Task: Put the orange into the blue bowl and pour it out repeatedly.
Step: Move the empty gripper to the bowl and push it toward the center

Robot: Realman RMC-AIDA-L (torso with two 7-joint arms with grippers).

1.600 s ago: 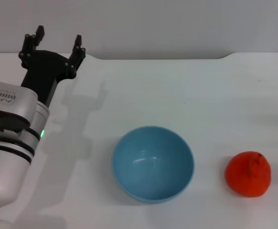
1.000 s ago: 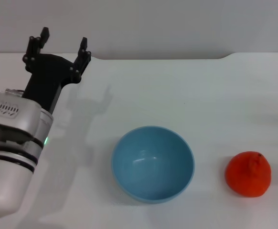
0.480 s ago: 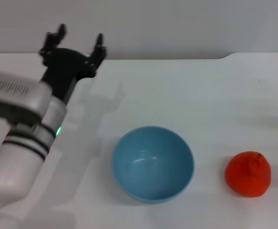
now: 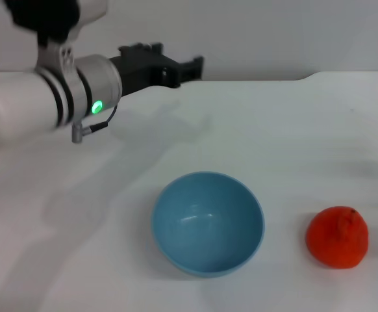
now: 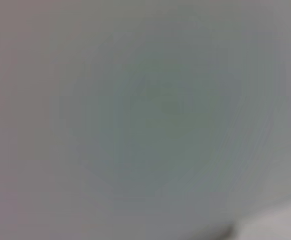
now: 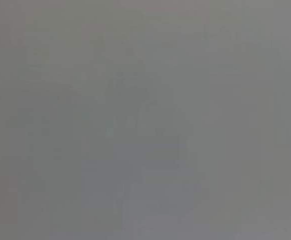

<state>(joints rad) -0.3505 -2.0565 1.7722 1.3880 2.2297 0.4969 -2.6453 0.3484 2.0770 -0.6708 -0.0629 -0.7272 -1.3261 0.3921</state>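
Observation:
The light-blue bowl (image 4: 208, 223) stands empty on the white table, near the front centre in the head view. The red-orange orange (image 4: 337, 237) lies on the table to the right of the bowl, apart from it. My left gripper (image 4: 176, 56) is open and empty. It is held above the back left of the table, pointing right, well behind the bowl. My right gripper is out of view. Both wrist views show a grey blur, the left one also a white patch at the bottom right.
The white table (image 4: 293, 136) ends at a grey wall along the back, with a small step in its back edge at the right (image 4: 306, 78). My left forearm (image 4: 59, 97) reaches across the back left.
My left arm has swung to the right; the forearm now lies level and the gripper points right instead of away. The bowl and the orange have not moved.

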